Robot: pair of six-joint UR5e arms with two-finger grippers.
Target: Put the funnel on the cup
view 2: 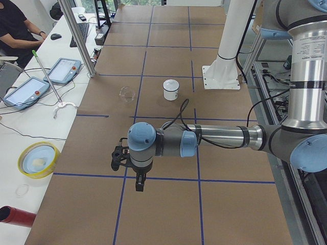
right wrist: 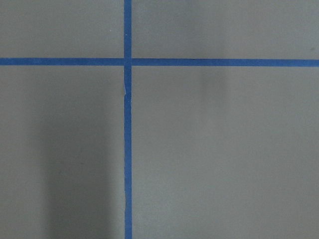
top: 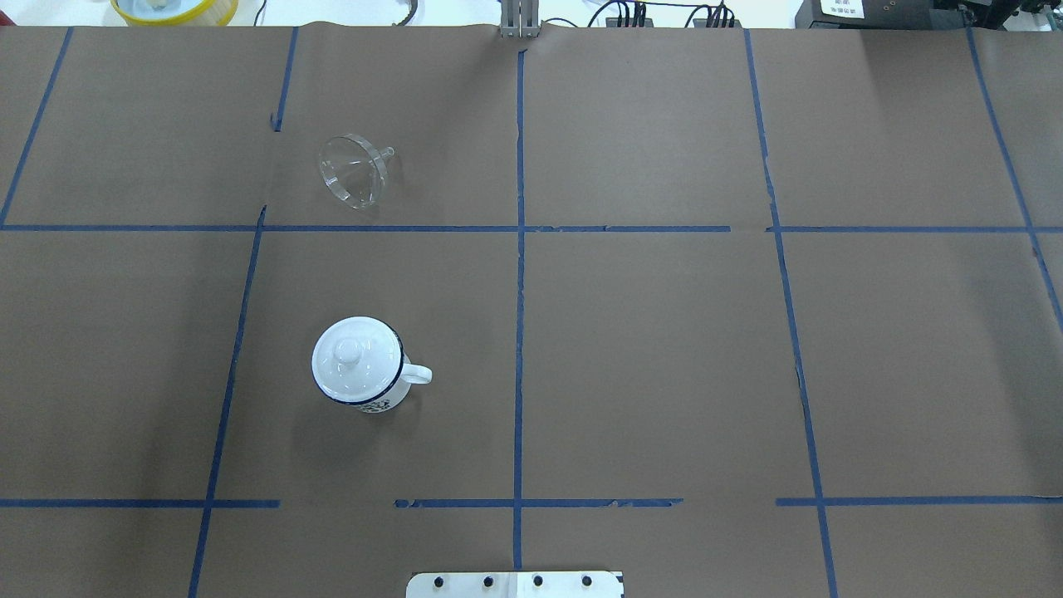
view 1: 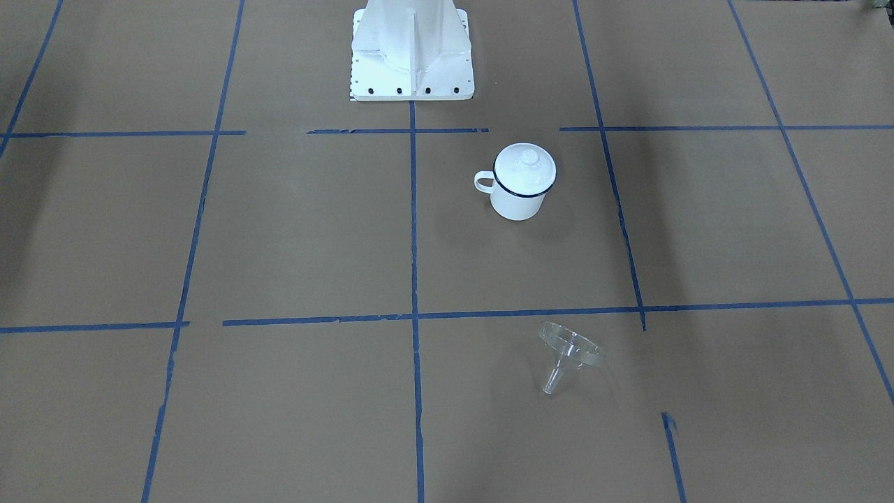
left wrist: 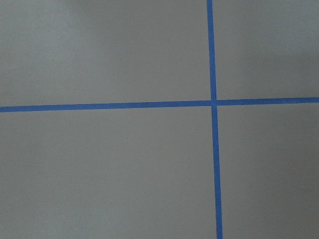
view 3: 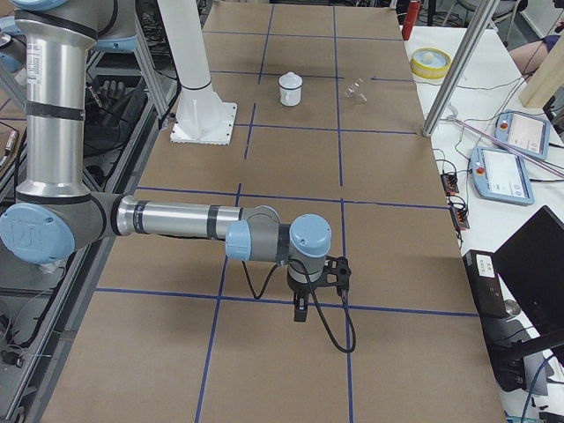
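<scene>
1. Farthest to the robot's left, your left gripper (view 2: 139,186) hangs over the table (top: 664,374), pointing down, near a crossing of blue tape (left wrist: 214,149). It is well apart from both task pieces. Only the side view shows it, so you cannot tell whether it is spread or closed. Its wrist camera gives you nothing but brown paper and tape lines.
2. Moving inward, on the robot's left half, the funnel (top: 353,174) lies on its side in the far row of the grid. It is near the tape line that bounds that row. Its wide mouth is tipped up on edge and its short spout points toward the centre line.
3. In the same column, one row nearer the robot, the cup (top: 365,390) stands upright, well apart from the funnel. Its handle points toward the centre line. A white knobbed lid (top: 355,355) sits on its rim, covering the mouth.
4. At the centre, the robot base (top: 515,584) sits at the near edge.
5. Farthest right, your right gripper (view 3: 300,315) hangs over a tape crossing, far from the cup and funnel. Only the side view shows it, so its state cannot be told.
</scene>
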